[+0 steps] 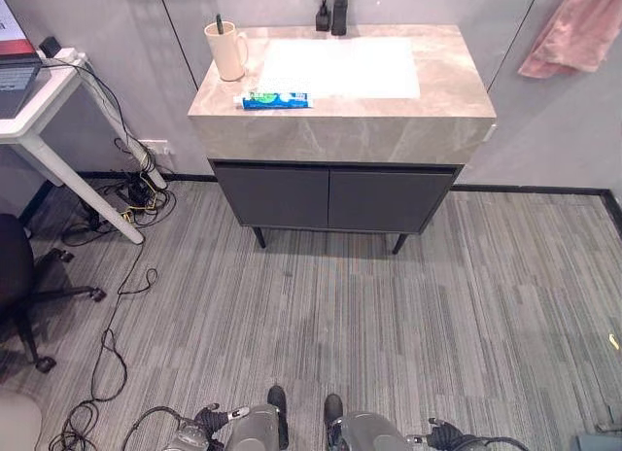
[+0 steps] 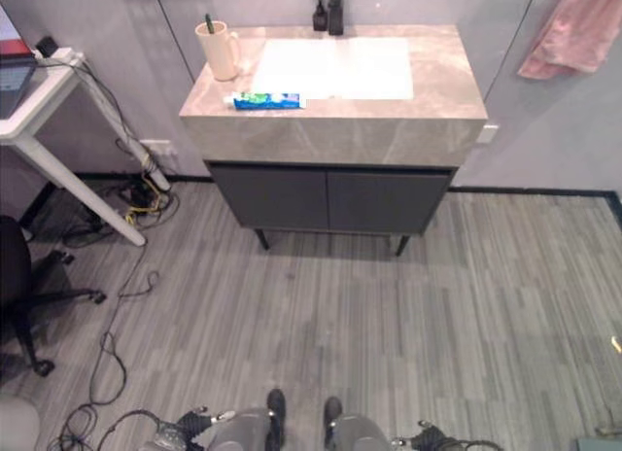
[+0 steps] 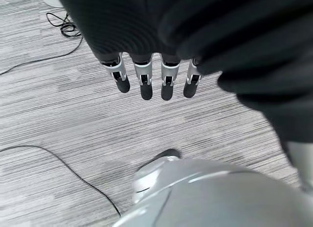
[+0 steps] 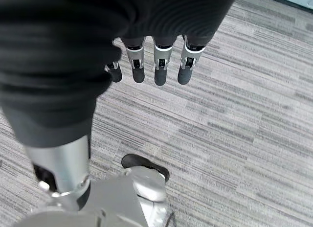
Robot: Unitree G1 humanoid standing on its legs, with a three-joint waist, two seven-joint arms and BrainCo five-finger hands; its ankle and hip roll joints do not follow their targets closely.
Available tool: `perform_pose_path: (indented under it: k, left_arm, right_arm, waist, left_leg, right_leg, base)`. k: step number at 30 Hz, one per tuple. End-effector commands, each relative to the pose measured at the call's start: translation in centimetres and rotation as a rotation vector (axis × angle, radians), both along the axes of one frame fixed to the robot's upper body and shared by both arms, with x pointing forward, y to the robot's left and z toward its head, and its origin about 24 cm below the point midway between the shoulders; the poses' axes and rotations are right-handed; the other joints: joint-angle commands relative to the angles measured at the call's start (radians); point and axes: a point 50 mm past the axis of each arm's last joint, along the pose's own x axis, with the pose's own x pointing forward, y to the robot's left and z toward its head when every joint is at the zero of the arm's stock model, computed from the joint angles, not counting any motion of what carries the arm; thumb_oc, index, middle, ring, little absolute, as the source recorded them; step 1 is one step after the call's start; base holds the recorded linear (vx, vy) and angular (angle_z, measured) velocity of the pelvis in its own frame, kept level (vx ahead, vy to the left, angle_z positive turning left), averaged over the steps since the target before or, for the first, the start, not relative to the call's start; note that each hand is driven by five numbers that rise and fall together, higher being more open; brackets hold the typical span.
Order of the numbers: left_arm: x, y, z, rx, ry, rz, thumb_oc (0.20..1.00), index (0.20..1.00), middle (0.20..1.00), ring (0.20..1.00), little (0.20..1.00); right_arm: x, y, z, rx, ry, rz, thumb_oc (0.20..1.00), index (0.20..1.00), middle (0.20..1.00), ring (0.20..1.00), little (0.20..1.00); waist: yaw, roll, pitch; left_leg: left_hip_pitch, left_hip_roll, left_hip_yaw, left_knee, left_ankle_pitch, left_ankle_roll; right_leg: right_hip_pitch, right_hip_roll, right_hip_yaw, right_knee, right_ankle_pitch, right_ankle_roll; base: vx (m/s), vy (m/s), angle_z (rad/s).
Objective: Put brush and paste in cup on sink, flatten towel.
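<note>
Already the brush [image 1: 219, 23] is standing in the cup [image 1: 226, 52] at the counter's [image 1: 389, 130] far left; the paste [image 1: 276, 101] is lying nearby, the towel [image 1: 575, 28] is hanging right, and both hands [image 3: 146, 78] [image 4: 156, 65] are dangling with straight fingers, holding nothing.

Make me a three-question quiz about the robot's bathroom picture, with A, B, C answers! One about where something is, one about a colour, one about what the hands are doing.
1. Where does the toothpaste lie?
A. in the cup
B. on the counter beside the cup
C. on the floor

2. What colour is the towel on the wall?
A. pink
B. blue
C. white

3. How are the hands?
A. holding the cup
B. holding the towel
C. open, holding nothing

Answers:
1. B, the tube lies flat near the cup.
2. A, it hangs pink at the right.
3. C, left hand and right hand hang over the floor with straight fingers.
</note>
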Motion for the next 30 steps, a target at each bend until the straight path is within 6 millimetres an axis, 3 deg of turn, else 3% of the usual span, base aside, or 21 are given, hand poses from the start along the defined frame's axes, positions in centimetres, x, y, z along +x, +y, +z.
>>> perform_pose_path:
  k: [1, 6, 9, 13, 18, 19, 20, 22, 23, 24, 27, 30]
  left_arm:
    - [-3.6, -0.3, -0.9, -0.005, 0.106, 0.031, 1.000, 1.000, 1.000, 1.000, 1.000]
    - [-4.9, -0.5, -1.2, -0.009, 0.138, 0.030, 1.000, 1.000, 1.000, 1.000, 1.000]
    - [-5.3, -0.3, -1.2, 0.001, 0.147, 0.027, 1.000, 1.000, 1.000, 1.000, 1.000]
    - [-5.1, -0.1, -1.1, 0.014, 0.136, 0.025, 1.000, 1.000, 1.000, 1.000, 1.000]
    - [-3.6, 0.3, -0.8, 0.040, 0.072, 0.013, 1.000, 1.000, 1.000, 1.000, 1.000]
    - [-1.2, 1.5, 0.0, 0.068, 0.036, 0.019, 1.000, 1.000, 1.000, 1.000, 1.000]
    - [-1.0, 2.2, 0.3, 0.078, -0.004, 0.019, 1.000, 1.000, 1.000, 1.000, 1.000]
    - [-1.9, 1.2, -0.1, 0.059, 0.008, -0.023, 1.000, 1.000, 1.000, 1.000, 1.000]
    - [-2.0, 1.2, -0.1, 0.058, 0.008, -0.024, 1.000, 1.000, 1.000, 1.000, 1.000]
    - [-2.3, 1.0, -0.3, 0.055, 0.029, -0.024, 1.000, 1.000, 1.000, 1.000, 1.000]
    - [-2.4, -0.4, -0.6, 0.011, 0.028, -0.077, 1.000, 1.000, 1.000, 1.000, 1.000]
    - [-2.1, -1.6, -0.6, -0.025, 0.011, -0.155, 1.000, 1.000, 1.000, 1.000, 1.000]
  right_arm:
    - [-1.2, -1.1, 0.0, -0.056, 0.024, 0.028, 1.000, 1.000, 1.000, 1.000, 1.000]
    - [-0.8, -0.5, 0.0, -0.047, 0.011, 0.045, 1.000, 1.000, 1.000, 1.000, 1.000]
    - [-1.1, 0.2, -0.3, -0.036, 0.020, 0.060, 1.000, 1.000, 1.000, 1.000, 1.000]
    - [-1.2, 0.9, -0.5, -0.024, 0.028, 0.074, 1.000, 1.000, 1.000, 1.000, 1.000]
    - [0.9, 2.3, -0.1, -0.021, -0.035, 0.186, 1.000, 1.000, 1.000, 1.000, 1.000]
    - [1.3, 2.4, 0.0, -0.020, -0.048, 0.211, 1.000, 1.000, 1.000, 1.000, 1.000]
    - [1.6, 2.2, 0.2, -0.034, -0.061, 0.225, 1.000, 1.000, 1.000, 1.000, 1.000]
    - [2.0, 1.8, 0.4, -0.050, -0.070, 0.240, 1.000, 1.000, 1.000, 1.000, 1.000]
    - [2.0, 1.8, 0.4, -0.050, -0.070, 0.240, 1.000, 1.000, 1.000, 1.000, 1.000]
    - [2.1, 1.5, 0.5, -0.051, -0.070, 0.222, 1.000, 1.000, 1.000, 1.000, 1.000]
    - [1.8, 0.8, 0.5, -0.080, -0.051, 0.231, 1.000, 1.000, 1.000, 1.000, 1.000]
    - [2.4, -0.2, 1.0, -0.119, -0.070, 0.230, 1.000, 1.000, 1.000, 1.000, 1.000]
  waist:
    - [0.025, 0.018, -0.033]
    - [0.052, 0.041, -0.073]
    - [0.063, 0.036, -0.096]
    - [0.069, 0.016, -0.118]
    - [0.082, -0.013, -0.141]
    - [0.067, -0.024, -0.149]
    - [0.074, -0.023, -0.155]
    - [0.079, -0.018, -0.159]
    - [0.079, -0.018, -0.159]
    - [0.076, -0.020, -0.163]
    - [0.075, 0.001, -0.158]
    - [0.074, 0.038, -0.135]
  left_leg:
    - [-0.091, 0.052, -0.008, -0.068, 0.159, 0.068]
    - [-0.078, 0.097, 0.041, -0.161, 0.207, 0.064]
    - [-0.059, 0.082, 0.023, -0.147, 0.239, 0.073]
    - [-0.044, 0.047, 0.039, -0.125, 0.217, 0.095]
    - [-0.055, 0.002, 0.089, -0.070, 0.156, 0.123]
    - [-0.046, -0.010, 0.103, -0.071, 0.144, 0.125]
    - [-0.041, -0.013, 0.110, -0.069, 0.129, 0.134]
    - [-0.026, -0.034, 0.114, -0.068, 0.113, 0.143]
    - [-0.025, -0.034, 0.114, -0.068, 0.114, 0.143]
    - [-0.007, -0.053, 0.113, -0.071, 0.099, 0.153]
    - [0.058, -0.090, 0.112, -0.096, 0.068, 0.181]
    - [0.107, -0.101, 0.109, -0.118, 0.055, 0.197]
  right_leg:
    - [0.080, 0.021, 0.062, -0.040, 0.067, 0.123]
    - [0.179, 0.034, 0.145, -0.056, 0.002, 0.131]
    - [0.224, 0.005, 0.181, -0.063, -0.021, 0.147]
    - [0.242, -0.045, 0.207, -0.060, -0.012, 0.169]
    - [0.217, -0.098, 0.206, -0.035, 0.088, 0.221]
    - [0.219, -0.107, 0.208, -0.024, 0.115, 0.233]
    - [0.208, -0.111, 0.203, -0.007, 0.143, 0.246]
    - [0.191, -0.116, 0.189, 0.035, 0.212, 0.270]
    - [0.192, -0.116, 0.189, 0.034, 0.212, 0.270]
    - [0.191, -0.128, 0.191, 0.055, 0.273, 0.285]
    - [0.157, -0.164, 0.161, 0.151, 0.400, 0.298]
    - [0.101, -0.197, 0.097, 0.261, 0.466, 0.292]
  base:
    - [0.26, 0.067, -0.28]
    - [0.33, 0.136, -0.56]
    - [0.27, 0.199, -0.74]
    - [0.24, 0.189, -0.47]
    - [0.15, 0.149, -0.14]
    - [0.15, 0.155, -0.17]
    - [0.15, 0.179, -0.10]
    - [0.09, 0.148, -0.16]
    - [0.09, 0.139, 0.01]
    - [0.12, 0.172, 0.03]
    - [0.14, 0.258, -0.12]
    - [0.07, 0.267, -0.05]
